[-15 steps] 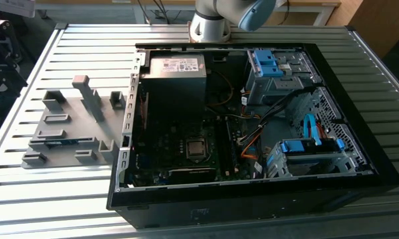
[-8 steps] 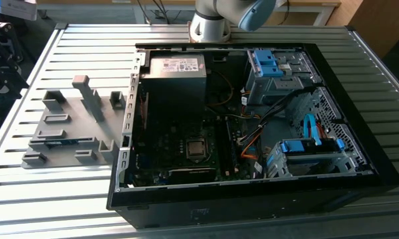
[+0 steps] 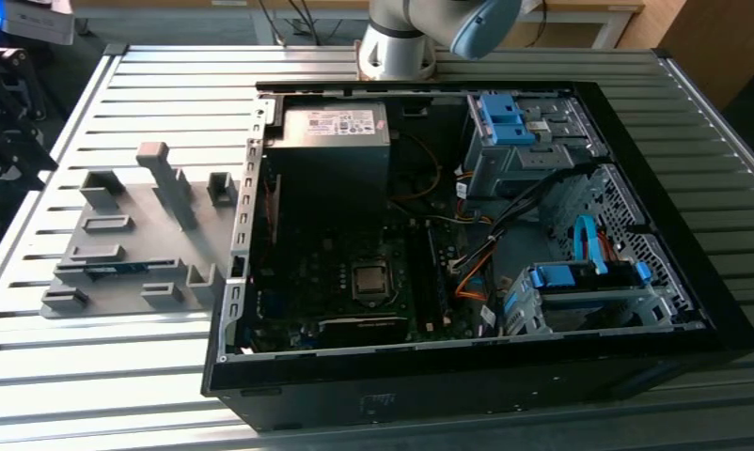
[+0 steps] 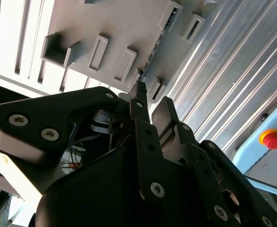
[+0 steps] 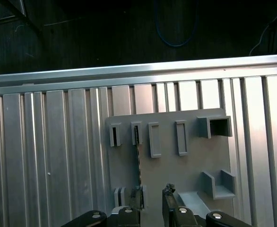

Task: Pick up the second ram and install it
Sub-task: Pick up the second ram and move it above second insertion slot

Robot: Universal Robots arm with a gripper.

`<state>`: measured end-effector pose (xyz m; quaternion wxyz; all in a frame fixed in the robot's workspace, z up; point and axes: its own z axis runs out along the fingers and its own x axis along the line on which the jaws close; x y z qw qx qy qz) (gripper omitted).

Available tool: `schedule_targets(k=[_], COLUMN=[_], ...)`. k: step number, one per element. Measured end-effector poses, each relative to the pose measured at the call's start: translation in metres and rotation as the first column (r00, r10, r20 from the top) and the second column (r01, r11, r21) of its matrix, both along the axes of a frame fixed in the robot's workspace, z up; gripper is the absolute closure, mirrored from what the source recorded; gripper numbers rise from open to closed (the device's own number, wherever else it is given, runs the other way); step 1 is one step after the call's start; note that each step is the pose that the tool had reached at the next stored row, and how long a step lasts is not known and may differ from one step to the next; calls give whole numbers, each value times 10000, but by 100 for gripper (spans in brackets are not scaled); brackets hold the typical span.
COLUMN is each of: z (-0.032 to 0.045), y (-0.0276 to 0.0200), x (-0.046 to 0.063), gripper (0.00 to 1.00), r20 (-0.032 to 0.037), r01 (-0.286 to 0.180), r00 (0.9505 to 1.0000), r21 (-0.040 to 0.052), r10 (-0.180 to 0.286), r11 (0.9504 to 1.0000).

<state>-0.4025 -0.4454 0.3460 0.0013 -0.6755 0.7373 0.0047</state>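
My hand (image 5: 150, 204) hangs open over the grey holder (image 5: 195, 165) on the worktop (image 5: 58, 156), gripping nothing; the ram (image 5: 138, 163) stands on edge in the holder's slots below, one end near my fingertips but apart from them; it is a long, thin stick, blue-green in the exterior view.

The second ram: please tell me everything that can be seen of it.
The second ram is a long, thin blue-green circuit-board stick. It stands on its long edge in the grey holder, its ends held in two slots, on the slatted metal table, at the exterior view's left of the open computer case. In the first wrist view it shows edge-on as a narrow dark strip. Only the holder touches it; the open gripper hangs above it, apart.
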Motion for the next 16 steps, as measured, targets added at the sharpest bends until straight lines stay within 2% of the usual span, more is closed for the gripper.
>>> schedule_targets(k=[3,4,16], z=[-21,-60,-75], y=[0,1,1], x=[0,0,0], gripper=[67,67,67], r20=[-1,-1,0], r01=[0,0,2], r00=[10000,10000,10000], r21=[-1,-17,-16], r10=[0,0,-2], r11=[10000,10000,10000])
